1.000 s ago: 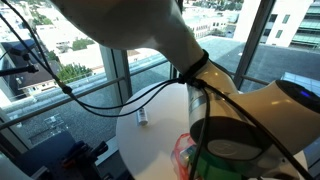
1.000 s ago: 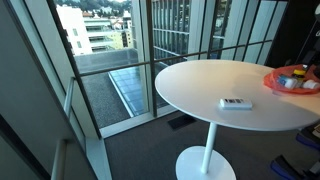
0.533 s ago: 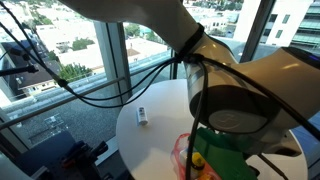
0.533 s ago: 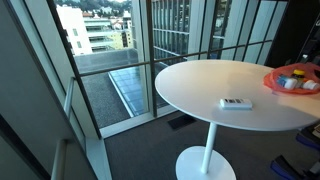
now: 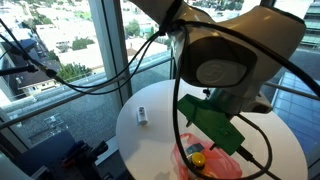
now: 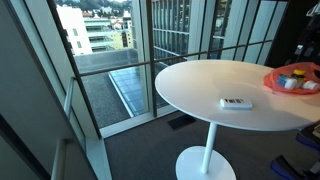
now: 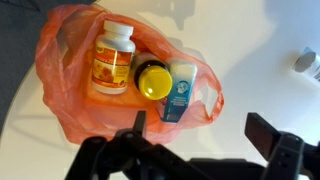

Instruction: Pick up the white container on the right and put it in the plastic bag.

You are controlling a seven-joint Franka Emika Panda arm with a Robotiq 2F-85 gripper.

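The white container (image 5: 142,116) lies on its side on the round white table (image 5: 160,140), apart from the bag; it also shows in an exterior view (image 6: 236,103) and at the right edge of the wrist view (image 7: 308,63). The orange plastic bag (image 7: 66,85) lies open on the table and holds a white bottle with an orange label (image 7: 115,55), a yellow-lidded jar (image 7: 152,80) and a blue-and-white box (image 7: 180,92). My gripper (image 7: 200,130) is open and empty above the table, over the bag. The bag shows in both exterior views (image 5: 205,160) (image 6: 291,79).
The table stands next to floor-to-ceiling windows (image 6: 110,50) with a dark frame. Black cables (image 5: 90,95) hang from the arm over the table's window side. The table's edge (image 6: 180,108) drops to a carpeted floor.
The arm has swung up and across in the exterior view, uncovering the orange bag. The white container and the bag have not moved.
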